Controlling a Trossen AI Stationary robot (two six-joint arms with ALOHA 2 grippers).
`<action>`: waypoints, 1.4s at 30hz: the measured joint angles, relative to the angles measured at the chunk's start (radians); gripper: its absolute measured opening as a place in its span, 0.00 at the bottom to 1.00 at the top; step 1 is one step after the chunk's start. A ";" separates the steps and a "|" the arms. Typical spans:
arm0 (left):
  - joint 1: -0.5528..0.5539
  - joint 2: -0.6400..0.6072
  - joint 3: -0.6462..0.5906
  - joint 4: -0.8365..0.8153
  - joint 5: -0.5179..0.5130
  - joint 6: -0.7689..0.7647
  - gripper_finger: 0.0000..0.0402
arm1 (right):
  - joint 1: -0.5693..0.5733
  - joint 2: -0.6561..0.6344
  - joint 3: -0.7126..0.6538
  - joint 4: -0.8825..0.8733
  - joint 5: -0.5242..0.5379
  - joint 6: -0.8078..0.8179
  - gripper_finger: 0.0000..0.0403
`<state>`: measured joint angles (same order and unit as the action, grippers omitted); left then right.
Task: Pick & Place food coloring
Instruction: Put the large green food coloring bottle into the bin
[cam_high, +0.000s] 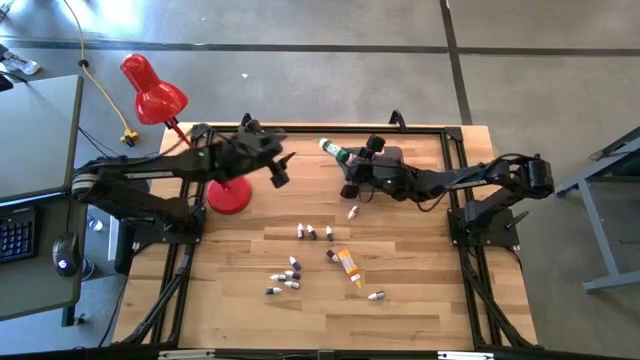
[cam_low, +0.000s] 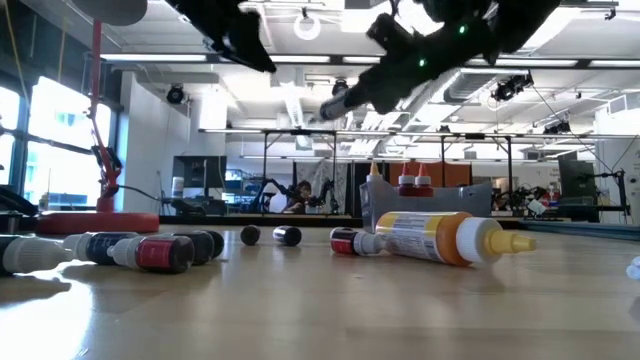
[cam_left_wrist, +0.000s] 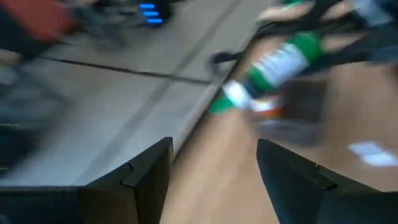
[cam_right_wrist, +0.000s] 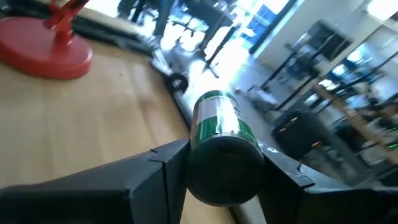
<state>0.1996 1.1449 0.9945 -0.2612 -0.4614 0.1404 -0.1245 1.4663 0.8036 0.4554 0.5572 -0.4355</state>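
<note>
A pale wooden table stands on a grey concrete floor, and the low view looks across it into a wide workshop with ceiling lights and a person seated far back. The red desk lamp stands at the table's far left corner, its round base on the wood. Well to the right of the lamp base and nearer the front edge, small food coloring bottles lie scattered: a cluster of tiny dark-and-white ones, 3 more in a row, and a larger yellow-orange bottle lying on its side with a pointed cap. The right hand hangs above the table's far edge, well to the right of the lamp base, its fingers clamped around the dark base of a green-and-white bottle, which is lifted clear of the wood and points toward the lamp. The left hand hovers between the lamp base and that bottle, fingers spread apart and holding nothing.
</note>
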 joint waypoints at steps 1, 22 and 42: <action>0.019 -0.025 -0.011 -0.004 0.090 -0.035 0.57 | 0.009 -0.015 0.000 0.011 0.014 -0.012 0.36; 0.049 0.161 -0.147 0.096 0.668 -0.280 0.57 | 0.155 -0.173 0.000 0.264 -0.063 -0.180 0.36; 0.049 0.048 -0.146 0.660 0.537 -0.224 0.57 | 0.188 -0.253 0.000 0.240 0.019 -0.420 0.36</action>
<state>0.2481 1.1933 0.8490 0.3988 0.0758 -0.0839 0.0635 1.2130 0.8032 0.6951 0.5764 -0.8552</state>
